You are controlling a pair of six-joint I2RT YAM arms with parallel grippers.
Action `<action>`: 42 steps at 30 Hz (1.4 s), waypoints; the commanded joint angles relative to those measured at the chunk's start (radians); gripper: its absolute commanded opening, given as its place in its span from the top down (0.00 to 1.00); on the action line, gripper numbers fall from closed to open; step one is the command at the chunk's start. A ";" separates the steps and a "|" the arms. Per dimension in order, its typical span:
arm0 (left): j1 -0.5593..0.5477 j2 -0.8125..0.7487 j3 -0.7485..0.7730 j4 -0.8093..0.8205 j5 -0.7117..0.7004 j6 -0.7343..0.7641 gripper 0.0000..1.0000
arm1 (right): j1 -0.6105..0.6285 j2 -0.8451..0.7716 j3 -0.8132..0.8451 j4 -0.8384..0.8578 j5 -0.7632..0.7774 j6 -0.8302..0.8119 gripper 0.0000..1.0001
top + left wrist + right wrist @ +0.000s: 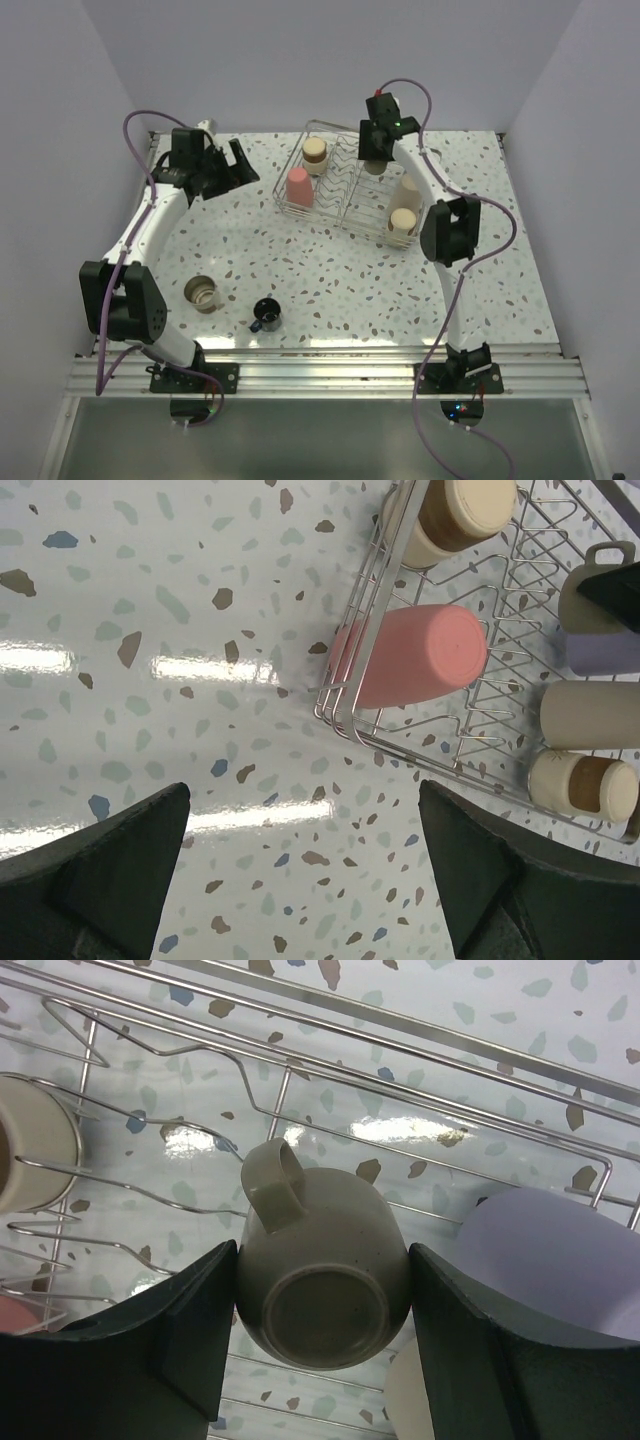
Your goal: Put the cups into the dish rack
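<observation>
The silvery wire dish rack [331, 124] stands at the back middle of the table. A coral-pink tumbler [299, 187], beige cups [315, 152] [404, 221] and a lavender cup [545, 1260] are in it. My right gripper [377, 152] is over the rack's far side, shut on an upside-down grey-beige handled mug [325, 1285], with one finger on each side of it. My left gripper [226, 165] is open and empty above the table left of the rack; its view shows the pink tumbler [415, 655] standing upside down inside the rack [345, 725]. A grey-beige metallic cup [203, 293] and a small black mug [267, 314] stand on the table at the near left.
White walls enclose the speckled table [330, 280] on three sides. The right arm's elbow [450, 230] hangs beside the rack's right end. A metal rail [330, 375] runs along the near edge.
</observation>
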 commanded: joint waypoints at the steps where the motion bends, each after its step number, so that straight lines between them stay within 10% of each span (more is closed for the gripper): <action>1: 0.001 -0.028 -0.007 -0.019 -0.012 0.045 0.00 | 0.000 0.017 0.057 0.013 0.039 -0.012 1.00; 14: 0.002 -0.002 -0.016 -0.011 -0.017 0.065 0.00 | 0.000 0.066 0.025 0.000 0.036 -0.005 1.00; 31: 0.008 0.008 -0.014 -0.016 -0.021 0.082 0.00 | 0.000 0.093 0.016 0.007 0.013 0.011 0.64; 42: 0.008 -0.003 -0.014 -0.020 -0.027 0.076 0.00 | 0.000 0.081 0.026 0.018 0.010 0.006 0.21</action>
